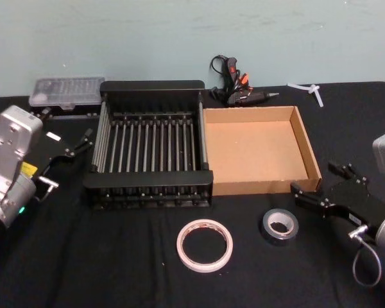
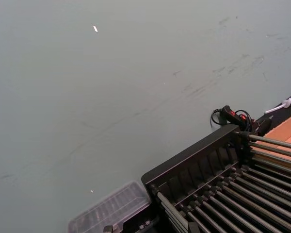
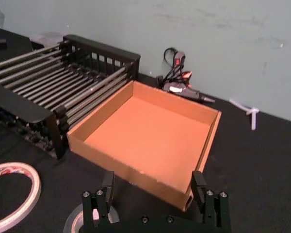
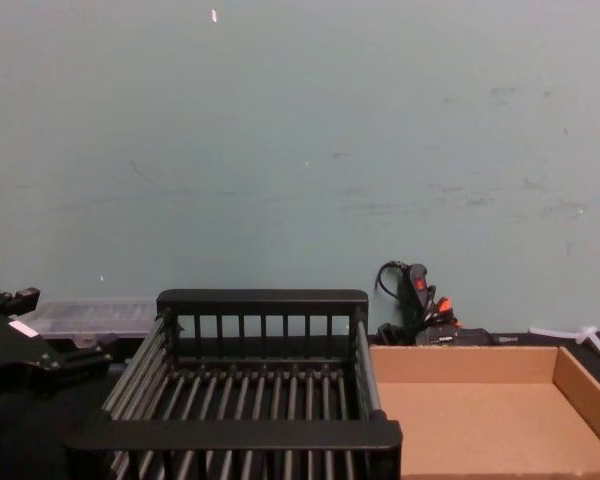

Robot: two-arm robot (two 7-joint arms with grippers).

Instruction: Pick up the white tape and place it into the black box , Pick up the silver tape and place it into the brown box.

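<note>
Table: black cloth [image 1: 115, 256], teal wall behind.
White tape [image 1: 205, 245]: flat, near the black crate [image 1: 147, 186].
Silver tape [image 1: 280, 226]: near the cardboard tray [image 1: 256, 186].
Right gripper [image 1: 314, 186]: I see it spread open beside the silver roll.
Left gripper [image 1: 80, 142]: open, parked left of the crate.

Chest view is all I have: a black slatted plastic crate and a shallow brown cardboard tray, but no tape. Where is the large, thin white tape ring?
Observer: The white tape ring lies flat on the black cloth, before the black crate's front right corner, apart from it.
Operator: And the small, thick grey-silver tape roll?
Observer: The silver roll lies flat to the right of the ring, before the brown tray's front wall.
Operator: I see the left gripper parked left of the crate. The right one?
Observer: The right gripper is open and empty, just right of the silver roll.
</note>
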